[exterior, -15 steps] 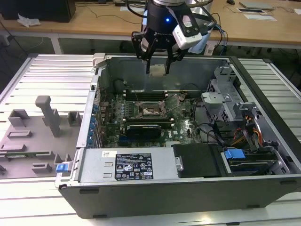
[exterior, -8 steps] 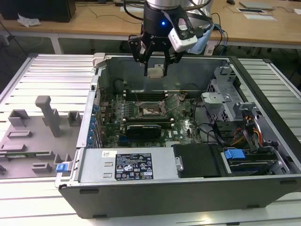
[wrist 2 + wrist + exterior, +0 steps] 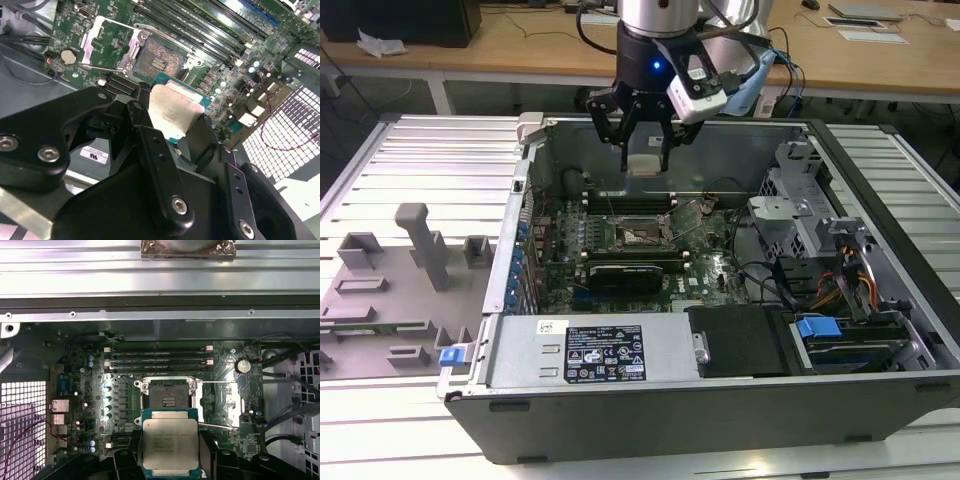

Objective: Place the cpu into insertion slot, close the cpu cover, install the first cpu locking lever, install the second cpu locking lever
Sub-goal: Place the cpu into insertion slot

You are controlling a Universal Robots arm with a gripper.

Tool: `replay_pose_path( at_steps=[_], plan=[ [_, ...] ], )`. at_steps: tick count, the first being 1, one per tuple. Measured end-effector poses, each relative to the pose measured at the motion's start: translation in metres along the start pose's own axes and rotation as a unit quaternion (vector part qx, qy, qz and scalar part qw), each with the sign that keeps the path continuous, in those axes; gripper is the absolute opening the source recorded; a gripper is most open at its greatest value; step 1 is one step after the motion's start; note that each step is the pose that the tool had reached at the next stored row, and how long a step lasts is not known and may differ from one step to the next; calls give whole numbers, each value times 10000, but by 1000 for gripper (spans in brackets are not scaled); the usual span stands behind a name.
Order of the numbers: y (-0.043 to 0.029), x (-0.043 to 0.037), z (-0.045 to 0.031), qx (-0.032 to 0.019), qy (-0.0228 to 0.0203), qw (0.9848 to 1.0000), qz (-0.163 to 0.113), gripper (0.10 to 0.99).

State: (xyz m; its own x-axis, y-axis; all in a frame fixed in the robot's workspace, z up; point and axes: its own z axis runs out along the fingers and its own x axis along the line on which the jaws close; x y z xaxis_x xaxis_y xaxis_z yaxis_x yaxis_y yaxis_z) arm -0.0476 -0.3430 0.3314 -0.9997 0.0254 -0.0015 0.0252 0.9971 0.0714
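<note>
My tool (image 3: 645, 155), clamped on the edges of the cpu (image 3: 170, 444), holds it in the air above the motherboard (image 3: 75, 385), apart from the open insertion slot (image 3: 169, 399); I judge that any tilt, rotation or slip in this edge grip could seat the chip askew and bend the socket's contacts.

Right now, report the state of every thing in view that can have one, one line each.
gripper, shut on the cpu, held above the open case
cpu, gripped, metal top showing, not seated
insertion slot, empty, uncovered
cpu cover, raised open, off the slot
locking levers, unlatched, swung out beside the slot
computer case, side open, motherboard exposed
</note>
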Motion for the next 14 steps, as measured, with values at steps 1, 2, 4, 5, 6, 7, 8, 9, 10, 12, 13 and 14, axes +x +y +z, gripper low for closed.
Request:
replay_pose_path(
  at_steps=[1, 2, 4, 5, 6, 7, 8, 9, 10, 12, 13, 14],
  plan=[
    [-2, 0, 25, 1, 19, 10000, 2, 537],
    [-3, 0, 40, 2, 29, 10000, 3, 537],
    [-7, -8, 100, 4, 55, 10000, 6, 537],
    [-8, -38, 131, 4, 66, 10000, 7, 537],
    [-9, -64, 152, 4, 75, 10000, 7, 537],
    [-9, -80, 169, 5, 82, 10000, 8, 537],
    [-11, -100, 209, 5, 99, 10000, 9, 537],
    [-14, -105, 250, 6, 114, 9999, 13, 537],
    [-16, -105, 277, 7, 120, 9999, 17, 537],
    [-19, -106, 318, 6, 127, 9999, 23, 537],
    [-21, -106, 346, 6, 130, 9999, 29, 537],
    [-22, -106, 366, 6, 129, 9999, 43, 537]
  ],
)
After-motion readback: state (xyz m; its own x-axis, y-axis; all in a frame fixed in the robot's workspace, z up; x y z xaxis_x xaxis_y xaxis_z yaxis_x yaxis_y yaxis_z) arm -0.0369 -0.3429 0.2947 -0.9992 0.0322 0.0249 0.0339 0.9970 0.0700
